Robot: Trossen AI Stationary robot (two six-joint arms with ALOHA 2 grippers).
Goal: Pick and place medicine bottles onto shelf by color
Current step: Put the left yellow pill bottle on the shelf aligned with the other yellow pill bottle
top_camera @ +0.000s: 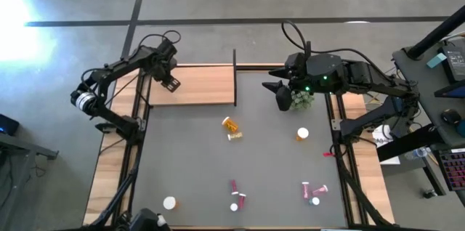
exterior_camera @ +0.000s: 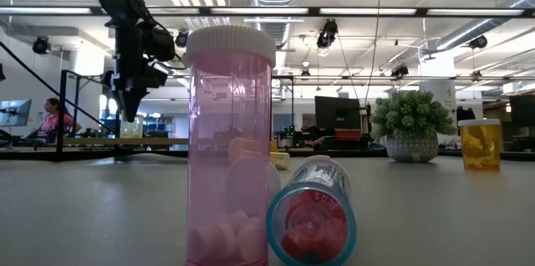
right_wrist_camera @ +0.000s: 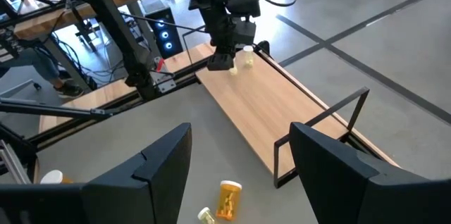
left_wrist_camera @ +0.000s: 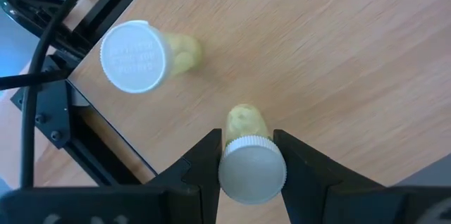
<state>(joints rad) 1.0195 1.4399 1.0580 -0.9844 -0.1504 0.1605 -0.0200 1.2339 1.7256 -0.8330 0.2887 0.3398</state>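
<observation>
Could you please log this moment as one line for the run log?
left gripper: shut on yellowish bottle, over shelf | right gripper: open, waiting

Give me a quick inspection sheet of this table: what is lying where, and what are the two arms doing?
Surface: grey mat on a wooden table.
Job's things: shelf at the far left; one yellowish bottle stands on it. An orange bottle and a yellowish one lie mid-mat, another orange one stands to the right, pink bottles and white-capped ones sit near the front.
Clutter: small plant under the right arm.
End effectors: left end effector over the shelf, shut on a second yellowish bottle; right end effector open, holding nothing, above the mat's far right.
Cables: black cables loop off both arms.
Surroundings: desks, monitors, a seated person far behind.
</observation>
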